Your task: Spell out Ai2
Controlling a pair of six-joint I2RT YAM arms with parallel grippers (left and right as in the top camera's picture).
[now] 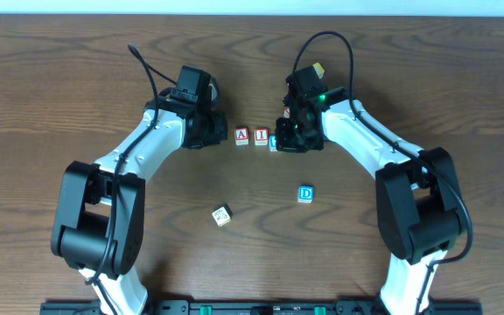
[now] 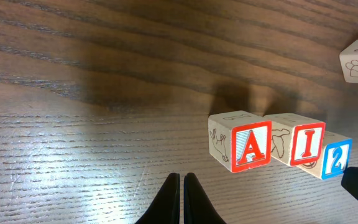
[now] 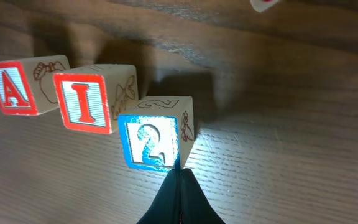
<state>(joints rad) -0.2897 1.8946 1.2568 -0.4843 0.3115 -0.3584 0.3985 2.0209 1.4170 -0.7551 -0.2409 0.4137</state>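
Our right tool (image 3: 179, 182) has its two fingers pressed together into one dark point, holding nothing. Its tip sits just at the lower right corner of the 2 block (image 3: 149, 142) (whether it touches, we cannot tell). Our left tool (image 2: 180, 190) is likewise drawn together on nothing, low over the counter (image 2: 73, 143), near the A block (image 2: 250, 147) but apart from it. The three blocks lie in a row at mid-counter: the A block, the I block (image 2: 303, 144) just beside it, then the 2 block, set a little toward the near edge. They are pale wood, the A and I red in red frames, the 2 blue in a blue frame, with line drawings on their side faces. The left arm (image 1: 134, 153) and right arm (image 1: 370, 144) reach inward from the near edge, elbows bent outward, one wrist at each end of the row. A D block (image 1: 305, 193) lies well apart.
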